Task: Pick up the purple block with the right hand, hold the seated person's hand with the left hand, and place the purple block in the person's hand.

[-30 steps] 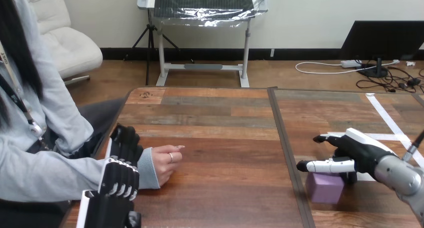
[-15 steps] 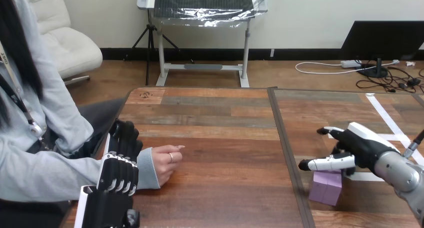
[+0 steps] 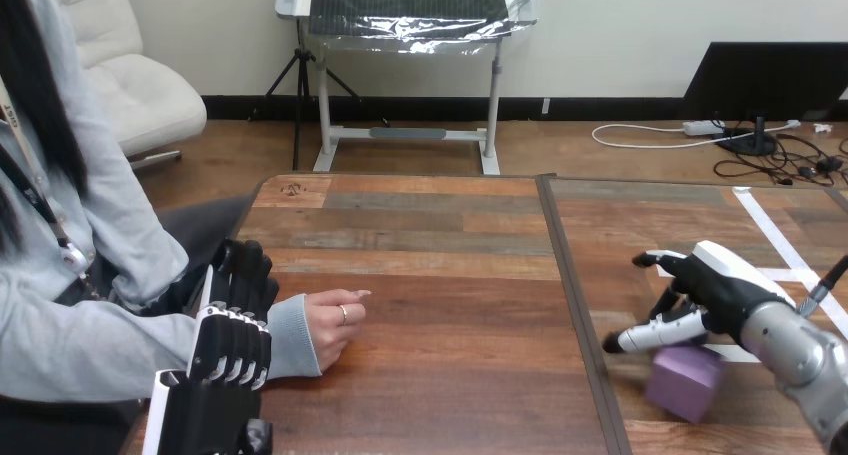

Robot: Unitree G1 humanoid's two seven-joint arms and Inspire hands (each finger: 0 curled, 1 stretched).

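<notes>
The purple block (image 3: pixel 683 382) sits tilted on the table at the lower right, right of the dark seam. My right hand (image 3: pixel 712 287) hovers just over it, open, with its thumb (image 3: pixel 645 336) stretched left along the block's top edge; the block is not between thumb and fingers. My left hand (image 3: pixel 234 347) is raised beside the person's grey sleeve (image 3: pixel 285 337) at the wrist, back toward me. The person's hand (image 3: pixel 330 324) rests loosely closed on the table just past that sleeve.
A dark seam (image 3: pixel 575 305) splits the wooden table (image 3: pixel 440 265) into two halves. White tape strips (image 3: pixel 780 245) run across the right half near my right hand. The person sits at the left edge.
The purple block has tipped and slid a little right and toward me under my right hand. My left hand stayed still beside the sleeve. The person's hand stayed put.
</notes>
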